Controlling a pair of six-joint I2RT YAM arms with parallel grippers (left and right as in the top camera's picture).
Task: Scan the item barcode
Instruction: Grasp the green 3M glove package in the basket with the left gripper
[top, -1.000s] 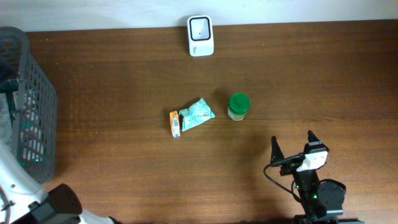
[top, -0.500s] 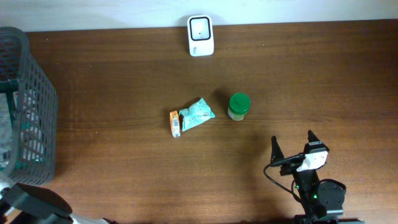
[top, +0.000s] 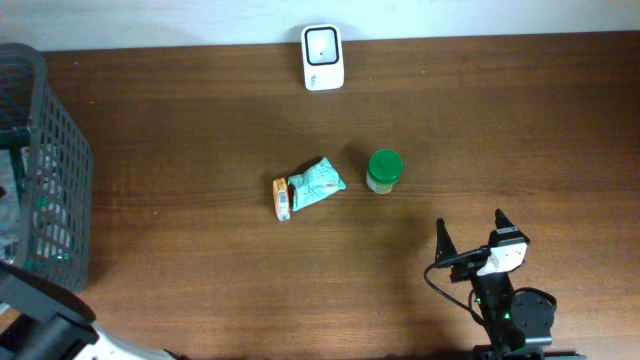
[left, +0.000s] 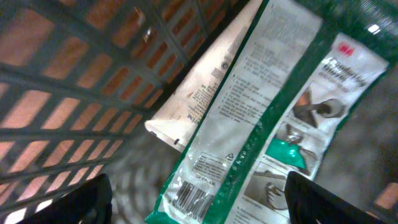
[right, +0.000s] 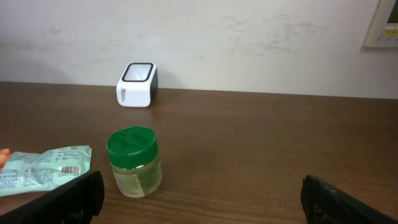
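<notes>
Quickly: we see the left pincer (left: 199, 202) released, its fingertips (left: 93, 196) spread to both sides of the wrist view. It hangs inside the grey basket (top: 62, 170) at the left edge of the tabletop (top: 200, 260). Below it a green-and-white package (left: 267, 118) lies flat, printed side up, with its barcode showing at the lower end of that view. It rests on a white pouch (left: 202, 87). We cannot tell whether the pincer touches the package.

The right pincer (top: 471, 236) is released too and grasps nothing, at the near right, facing the far side. The barcode scanner (top: 322, 57) stands at the far edge, around centre. Mid-tabletop there is a green-lidded jar (top: 384, 170), upright. Just left of it lies a teal packet (top: 319, 182), right against an orange item (top: 282, 198) on its left.
</notes>
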